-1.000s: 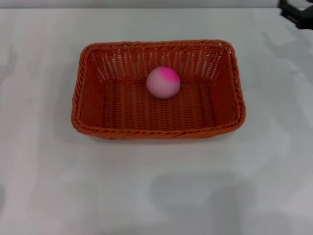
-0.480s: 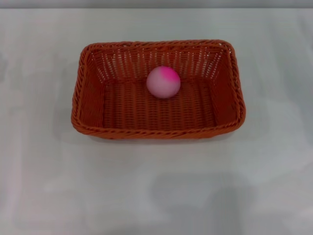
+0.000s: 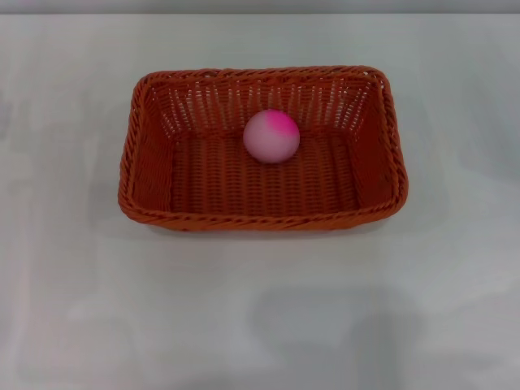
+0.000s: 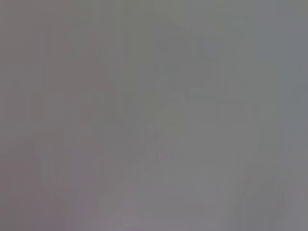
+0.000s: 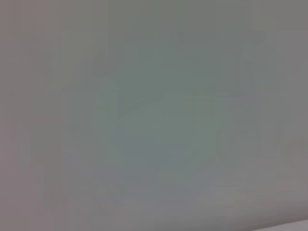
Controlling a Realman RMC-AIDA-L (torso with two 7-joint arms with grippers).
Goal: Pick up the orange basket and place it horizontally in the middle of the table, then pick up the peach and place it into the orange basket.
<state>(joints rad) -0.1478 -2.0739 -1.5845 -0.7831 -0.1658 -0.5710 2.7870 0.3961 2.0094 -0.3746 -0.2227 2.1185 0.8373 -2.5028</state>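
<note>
The orange basket point(image 3: 146, 175) lies lengthwise across the middle of the white table point(image 3: 260, 309) in the head view. Inside it, toward its far wall, rests the peach point(image 3: 271, 136), pale pink with a magenta blush on its upper right. Neither gripper shows in the head view. Both wrist views show only a plain grey-white surface, with no fingers and none of the task's things in them.
Bare white tabletop surrounds the basket on all sides, with the table's far edge point(image 3: 260, 14) running along the top of the head view.
One second ago a dark gripper showed at the far right corner of the head view; it has since left the picture. Basket and peach have not moved.
</note>
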